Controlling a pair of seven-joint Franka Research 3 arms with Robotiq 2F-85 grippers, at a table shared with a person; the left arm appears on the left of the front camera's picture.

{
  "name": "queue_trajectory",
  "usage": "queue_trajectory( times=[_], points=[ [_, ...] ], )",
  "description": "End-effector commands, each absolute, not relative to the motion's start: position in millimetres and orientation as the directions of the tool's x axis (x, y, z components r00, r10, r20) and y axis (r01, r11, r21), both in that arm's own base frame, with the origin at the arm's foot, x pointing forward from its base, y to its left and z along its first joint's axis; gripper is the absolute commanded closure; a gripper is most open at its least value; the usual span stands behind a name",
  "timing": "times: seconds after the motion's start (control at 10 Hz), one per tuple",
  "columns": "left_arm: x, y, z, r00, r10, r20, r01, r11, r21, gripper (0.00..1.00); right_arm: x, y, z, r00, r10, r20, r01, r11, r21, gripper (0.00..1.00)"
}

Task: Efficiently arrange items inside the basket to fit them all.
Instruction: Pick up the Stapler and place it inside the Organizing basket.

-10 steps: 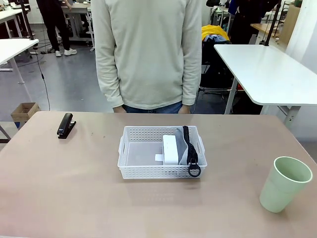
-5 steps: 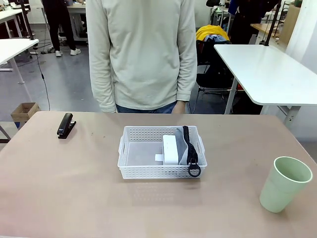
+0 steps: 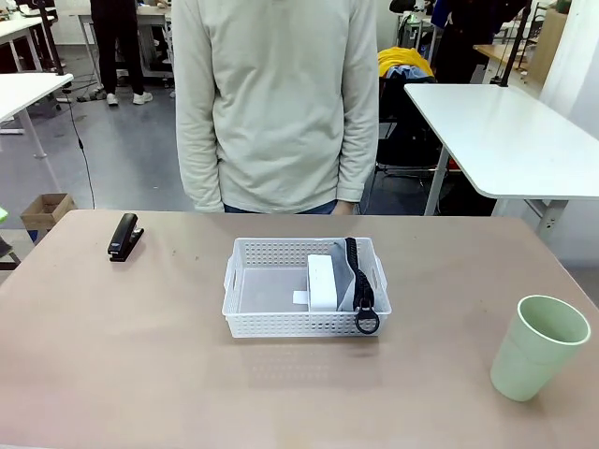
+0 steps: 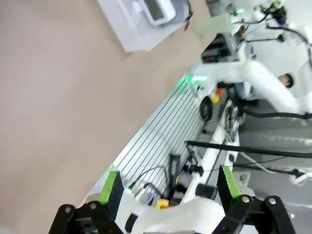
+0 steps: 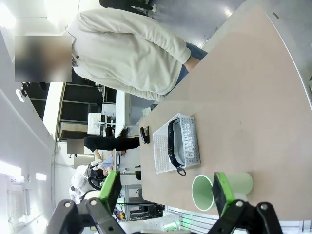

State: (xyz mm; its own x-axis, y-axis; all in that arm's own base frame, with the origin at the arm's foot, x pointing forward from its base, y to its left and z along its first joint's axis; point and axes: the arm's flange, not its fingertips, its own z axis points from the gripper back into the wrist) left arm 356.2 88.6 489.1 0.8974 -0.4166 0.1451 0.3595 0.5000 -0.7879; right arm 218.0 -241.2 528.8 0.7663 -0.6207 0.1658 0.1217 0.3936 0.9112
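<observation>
- The basket (image 3: 245, 318) sat in the middle of the table (image 3: 112, 355), long side toward the camera; its left half was bare
- The white block (image 3: 323, 281) lay in the basket's right half; the grey pouch (image 3: 346, 292) was at the right end, touching the block, with its black strap (image 3: 361, 297) looping over the near rim
- In the right wrist view the basket (image 5: 161, 146) showed the pouch (image 5: 189, 141) with its black strap
- The black stapler (image 3: 124, 237) lay on the table toward the far left, well apart from the basket; it was closed and flat
- The pale green cup (image 3: 538, 346) stood upright, mouth up, near the right front corner, well apart from the basket
- The left gripper (image 4: 168, 170) hung off the table's near edge, its green-padded fingers spread wide with nothing between them; the basket (image 4: 131, 36) and the block (image 4: 157, 9) appeared far off at the top of that view
- The right gripper (image 5: 166, 174) was held well back from the table, fingers also spread and pinching nothing; the cup (image 5: 239, 181) and the stapler (image 5: 145, 135) lay beyond it
- A person (image 3: 276, 103) in a pale sweater stood at the far edge, arms down at the sides
</observation>
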Motion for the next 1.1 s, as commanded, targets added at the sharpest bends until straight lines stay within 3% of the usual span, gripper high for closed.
queue_trajectory(
  times=[0.0,0.2,0.3,0.4,0.5,0.6,0.7,1.0],
  points=[
    [390.5,64.0,493.1,0.904,-0.413,-0.106,0.254,0.722,-0.644,0.0,218.8,-241.8,529.5,0.764,-0.616,0.193,0.085,0.391,0.916,0.0],
    [441.2,20.5,502.4,0.88,-0.388,-0.274,0.283,0.891,-0.354,0.0,218.8,-241.8,529.5,0.764,-0.616,0.193,0.085,0.391,0.916,0.0],
    [467.4,7.6,498.2,0.908,-0.262,-0.328,0.233,0.965,-0.124,0.0,218.8,-241.8,529.5,0.764,-0.616,0.193,0.085,0.391,0.916,0.0],
    [493.2,-5.5,488.1,0.911,-0.276,-0.306,0.277,0.96,-0.04,0.0,218.8,-241.8,529.5,0.764,-0.616,0.193,0.085,0.391,0.916,0.0],
    [511.3,-10.5,481.2,0.936,-0.225,-0.27,0.236,0.972,0.01,0.0,218.8,-241.8,529.5,0.764,-0.616,0.193,0.085,0.391,0.916,0.0],
    [517.8,-9.6,496.6,0.957,-0.118,-0.265,0.088,0.989,-0.122,0.0,218.8,-241.8,529.5,0.764,-0.616,0.193,0.085,0.391,0.916,0.0],
    [496.4,-18.5,485.2,0.926,-0.292,-0.239,0.277,0.956,-0.095,0.0,218.8,-241.8,529.5,0.764,-0.616,0.193,0.085,0.391,0.916,0.0],
    [514.0,-19.7,480.6,0.94,-0.235,-0.248,0.225,0.972,-0.069,0.0,218.8,-241.8,529.5,0.764,-0.616,0.193,0.085,0.391,0.916,0.0]
  ],
)
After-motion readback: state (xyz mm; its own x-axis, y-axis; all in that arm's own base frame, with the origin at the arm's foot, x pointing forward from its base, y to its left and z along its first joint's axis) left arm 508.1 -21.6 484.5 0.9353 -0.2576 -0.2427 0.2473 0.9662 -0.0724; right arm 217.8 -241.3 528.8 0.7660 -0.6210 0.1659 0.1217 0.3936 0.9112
